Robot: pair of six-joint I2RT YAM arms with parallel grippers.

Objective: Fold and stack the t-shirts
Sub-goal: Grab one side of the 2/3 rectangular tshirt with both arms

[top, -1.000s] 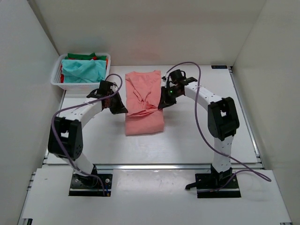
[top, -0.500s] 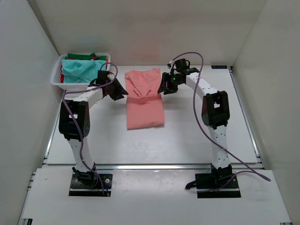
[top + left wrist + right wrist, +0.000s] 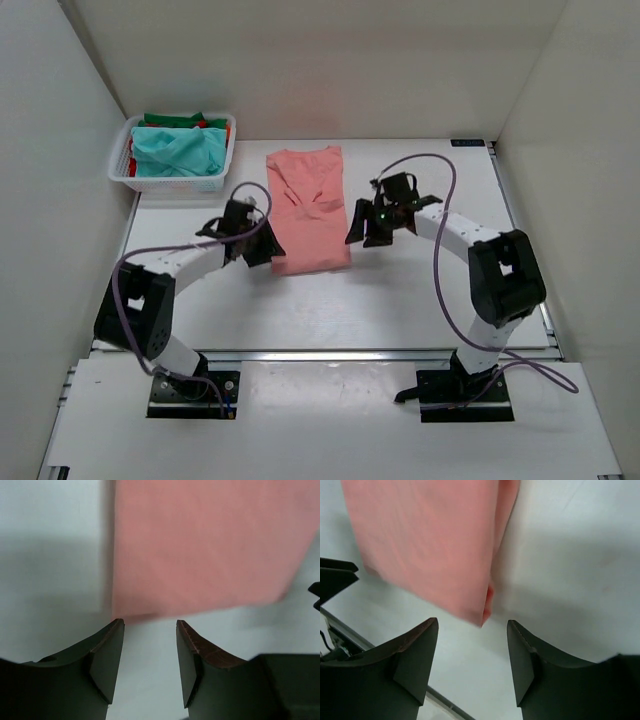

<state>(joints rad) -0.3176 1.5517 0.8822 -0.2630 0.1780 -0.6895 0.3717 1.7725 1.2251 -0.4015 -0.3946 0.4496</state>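
Observation:
A salmon-pink t-shirt (image 3: 307, 212) lies flat on the table as a long narrow rectangle, collar end far. My left gripper (image 3: 262, 250) stands open just off its near left corner. In the left wrist view the pink cloth (image 3: 200, 545) lies beyond the gripper (image 3: 150, 630), with bare table between the fingers. My right gripper (image 3: 358, 232) is open beside the shirt's right edge. In the right wrist view the shirt's near corner (image 3: 430, 540) lies just ahead of the gripper (image 3: 472, 626), not touched. A teal t-shirt (image 3: 178, 148), with green (image 3: 170, 120) and red (image 3: 212, 124) ones, lies in the basket.
A white lattice basket (image 3: 170, 183) stands at the far left corner against the left wall. White walls close in the table on the left, the back and the right. The table's metal front rail (image 3: 320, 354) runs along the near edge.
Both grippers were shut on the bunched shirt's sides, carried them toward the far end, opened, and drew back to its near corners. The shirt now lies flat.

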